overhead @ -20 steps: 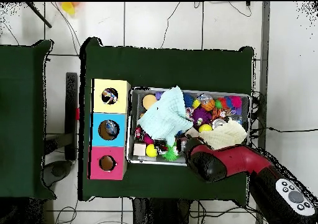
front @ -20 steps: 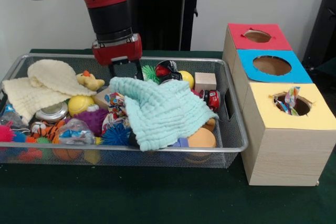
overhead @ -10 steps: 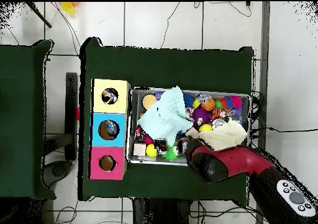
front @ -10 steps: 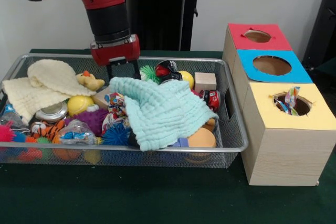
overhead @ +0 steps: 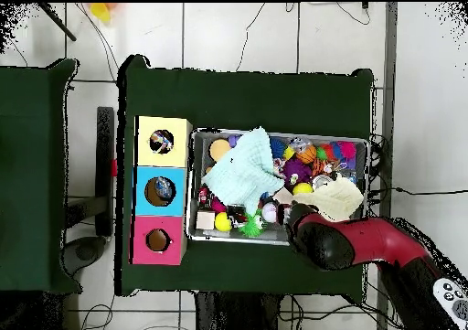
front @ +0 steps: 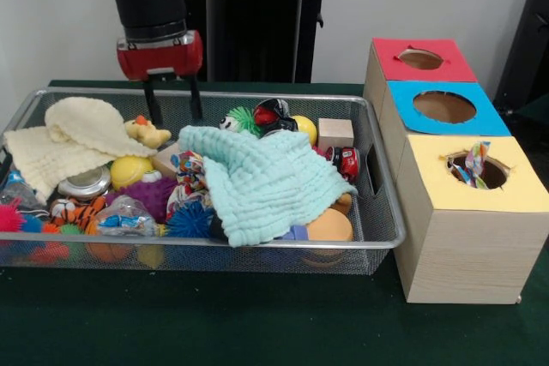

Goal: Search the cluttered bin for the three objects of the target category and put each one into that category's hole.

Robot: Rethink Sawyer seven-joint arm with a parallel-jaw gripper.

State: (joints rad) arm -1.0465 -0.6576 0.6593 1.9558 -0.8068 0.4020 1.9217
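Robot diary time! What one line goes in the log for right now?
gripper: open, empty, above rubber duck | mint cloth: draped over toys | bin: cluttered | yellow box: wrapper in hole

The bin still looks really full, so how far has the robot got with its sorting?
Something colourful already pokes out of the yellow box's hole, and the overhead view shows an item in the blue box's hole. The red box's hole looks empty. Right now the gripper is open and holds nothing, hovering above the rubber duck in the wire bin. Most toys remain, some under the mint cloth.
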